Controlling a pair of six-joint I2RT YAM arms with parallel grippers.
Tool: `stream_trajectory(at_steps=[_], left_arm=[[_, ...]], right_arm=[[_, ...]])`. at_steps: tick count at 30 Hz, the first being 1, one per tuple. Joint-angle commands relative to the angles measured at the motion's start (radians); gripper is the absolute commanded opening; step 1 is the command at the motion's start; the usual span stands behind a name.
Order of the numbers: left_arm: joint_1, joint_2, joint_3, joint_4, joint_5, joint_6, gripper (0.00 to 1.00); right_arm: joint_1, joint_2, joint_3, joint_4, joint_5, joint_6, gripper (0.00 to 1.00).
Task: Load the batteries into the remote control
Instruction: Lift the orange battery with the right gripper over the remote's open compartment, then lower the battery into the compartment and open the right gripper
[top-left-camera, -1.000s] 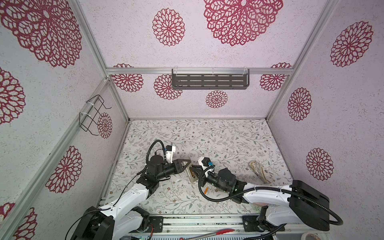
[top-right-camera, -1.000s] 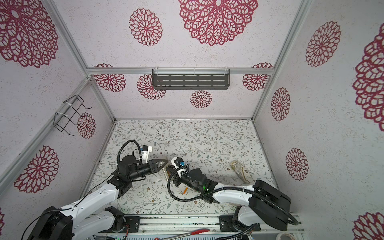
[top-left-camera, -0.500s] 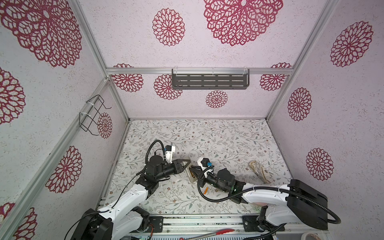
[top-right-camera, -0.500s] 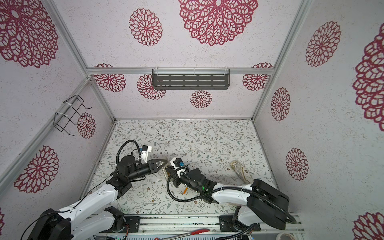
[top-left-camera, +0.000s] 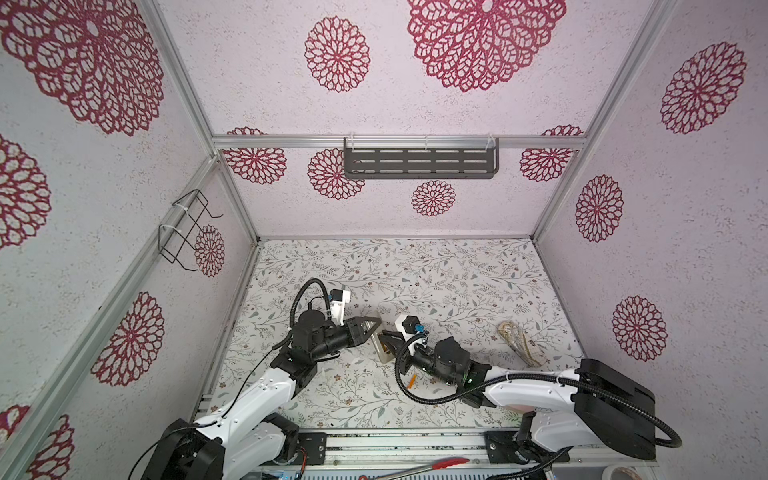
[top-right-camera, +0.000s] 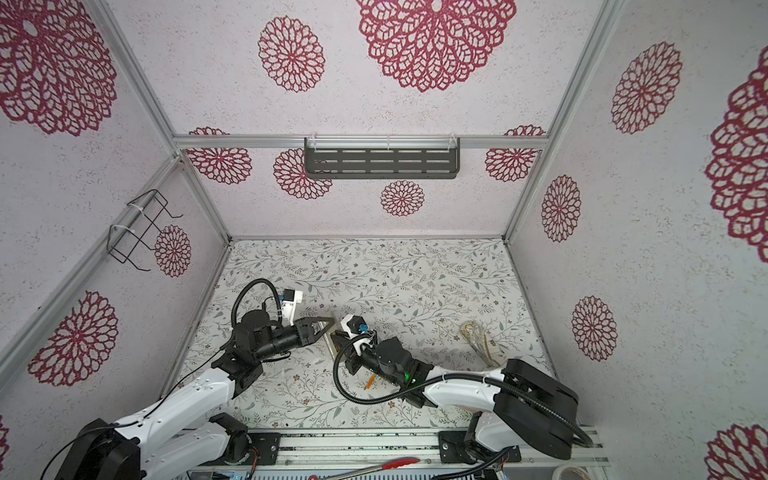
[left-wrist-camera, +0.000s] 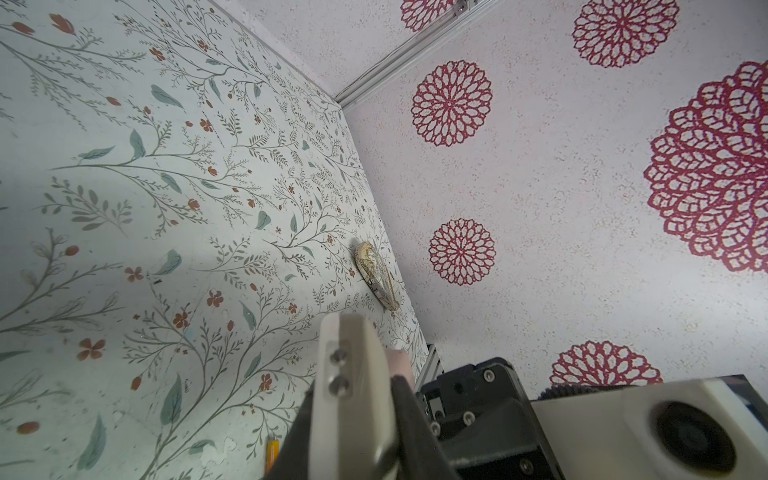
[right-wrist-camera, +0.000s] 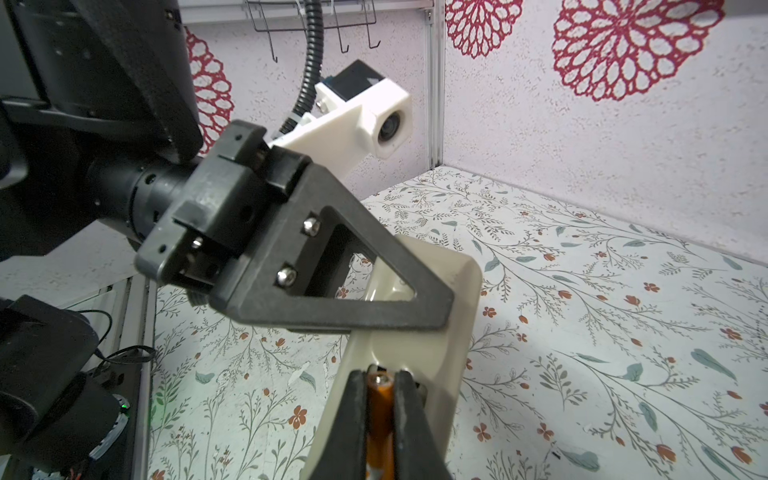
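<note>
My left gripper (top-left-camera: 375, 322) (top-right-camera: 329, 321) is shut on one end of the remote control (top-left-camera: 380, 348) (top-right-camera: 335, 345), holding it off the table with its beige back (right-wrist-camera: 444, 332) facing my right wrist camera. In the left wrist view the remote control (left-wrist-camera: 347, 428) fills the gap between the jaws of the left gripper (left-wrist-camera: 356, 388). My right gripper (right-wrist-camera: 379, 376) (top-left-camera: 390, 337) is shut on an orange battery (right-wrist-camera: 379, 411), whose tip sits at the recess in the remote's back. A second battery (top-left-camera: 412, 380) (top-right-camera: 370, 380) (left-wrist-camera: 272, 452) lies on the table below my right wrist.
A beige patterned oblong object (top-left-camera: 515, 338) (top-right-camera: 478, 338) (left-wrist-camera: 376, 274) lies at the right of the floral table. A grey shelf (top-left-camera: 419, 163) hangs on the back wall, a wire rack (top-left-camera: 183, 232) on the left wall. A red-handled tool (top-left-camera: 449, 463) lies along the front rail.
</note>
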Motion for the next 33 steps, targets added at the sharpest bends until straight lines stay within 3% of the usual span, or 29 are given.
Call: stream_trajectory(at_steps=[1,33], left_arm=[[-0.004,-0.025,0.025,0.002,0.006,0.016,0.0],[-0.003,-0.039,0.032,-0.029,0.005,0.034,0.0]], right_arm=[[0.002,0.009,-0.003,0.037,0.026,-0.016,0.03],[0.012,0.002,0.009,0.022,0.051,-0.025,0.21]])
